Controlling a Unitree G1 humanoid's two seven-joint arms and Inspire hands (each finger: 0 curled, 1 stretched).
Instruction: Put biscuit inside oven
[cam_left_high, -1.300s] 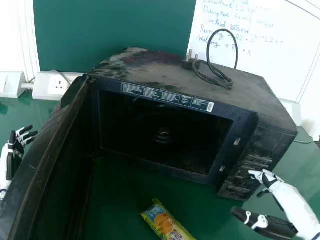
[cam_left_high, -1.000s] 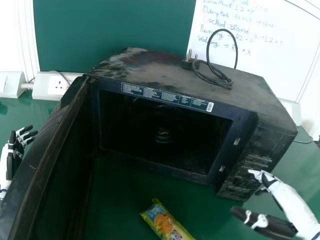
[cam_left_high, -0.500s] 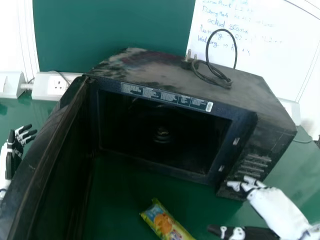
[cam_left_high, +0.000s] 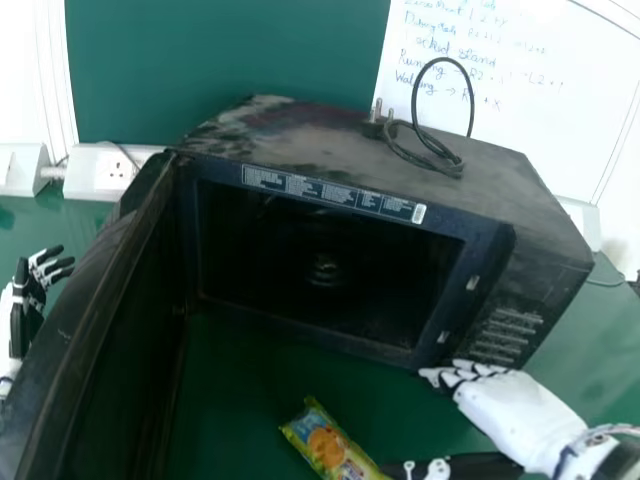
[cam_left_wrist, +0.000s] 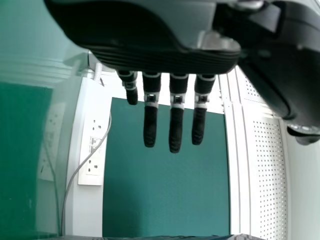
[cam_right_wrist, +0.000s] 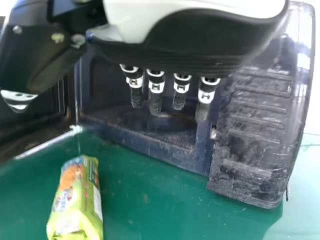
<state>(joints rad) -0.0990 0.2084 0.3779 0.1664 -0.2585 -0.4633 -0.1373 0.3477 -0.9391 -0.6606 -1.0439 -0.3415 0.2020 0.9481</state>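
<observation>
The biscuit packet (cam_left_high: 328, 440), yellow-green, lies on the green table in front of the dark oven (cam_left_high: 325, 270), whose door hangs wide open at the left. My right hand (cam_left_high: 500, 400) is before the oven's lower right corner, right of the packet and apart from it, open and holding nothing. In the right wrist view the hand (cam_right_wrist: 190, 55) has its fingers extended, with the packet (cam_right_wrist: 77, 200) lying on the table beyond the thumb's side. My left hand (cam_left_high: 32, 290) rests open outside the oven door; in the left wrist view the hand (cam_left_wrist: 150, 55) shows straight fingers.
The oven door (cam_left_high: 90, 330) stands between my left hand and the oven opening. A coiled black cable with a plug (cam_left_high: 430, 150) lies on the oven's top. White socket boxes (cam_left_high: 110, 170) stand behind at the left, and a whiteboard (cam_left_high: 540, 90) is at the back right.
My right hand has moved leftward and down from beside the control panel towards the packet. The left hand has barely shifted, and the packet and oven stay put.
</observation>
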